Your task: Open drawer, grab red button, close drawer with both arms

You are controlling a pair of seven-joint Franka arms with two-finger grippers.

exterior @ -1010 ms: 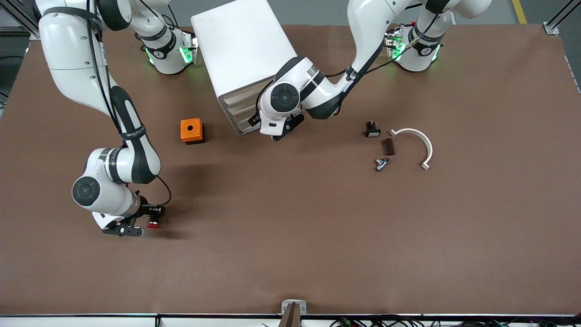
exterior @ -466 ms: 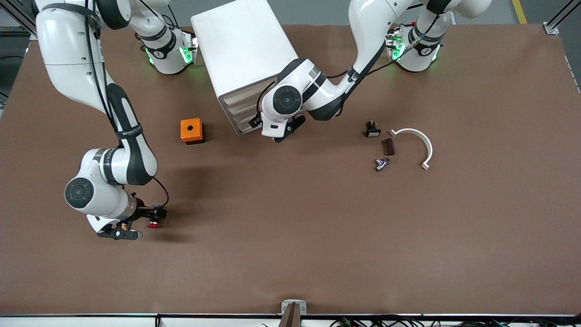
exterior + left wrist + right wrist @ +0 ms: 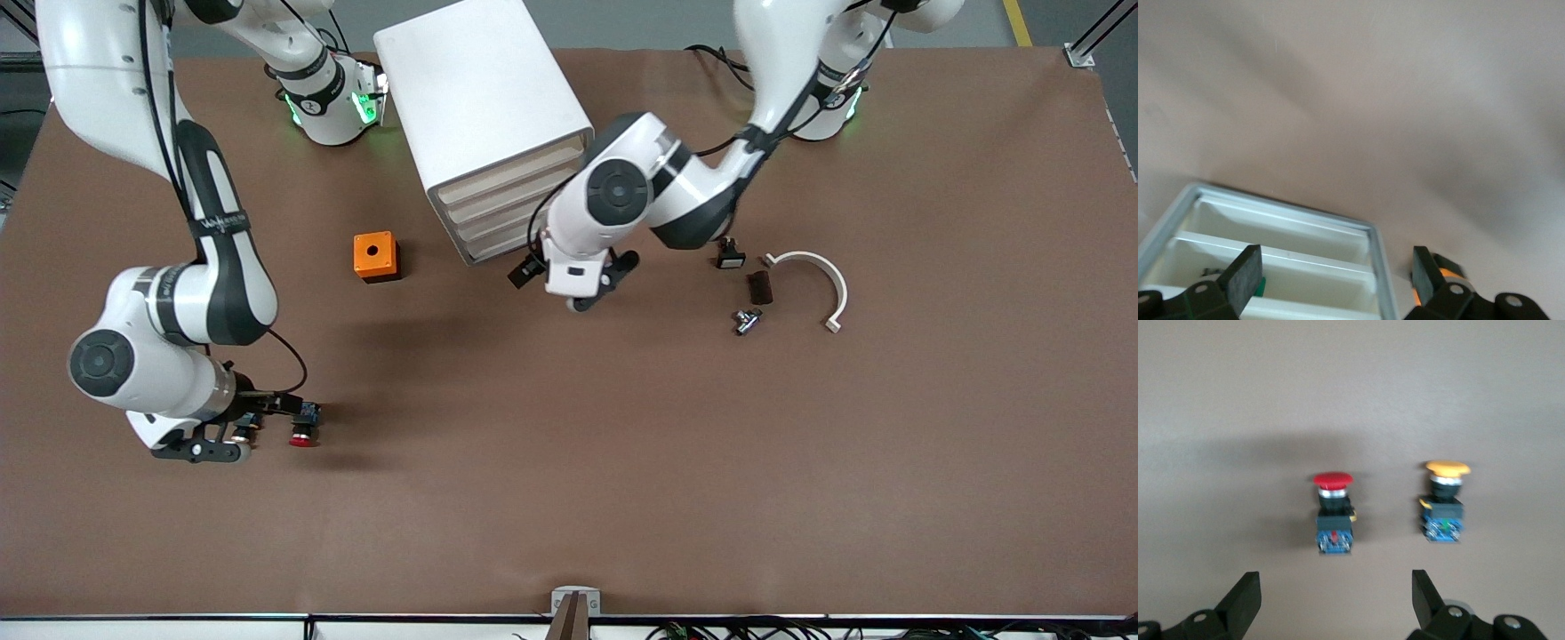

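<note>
Resting on the table beside your right gripper (image 3: 233, 433), spread empty: the button (image 3: 303, 433); left gripper (image 3: 594, 293) spread too, near cabinet (image 3: 480, 107).

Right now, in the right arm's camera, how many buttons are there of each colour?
Red button: 1
Yellow button: 1
Total: 2
Both lie on the table, untouched by the open right gripper near them. The open left gripper hangs in front of the drawer cabinet.
</note>
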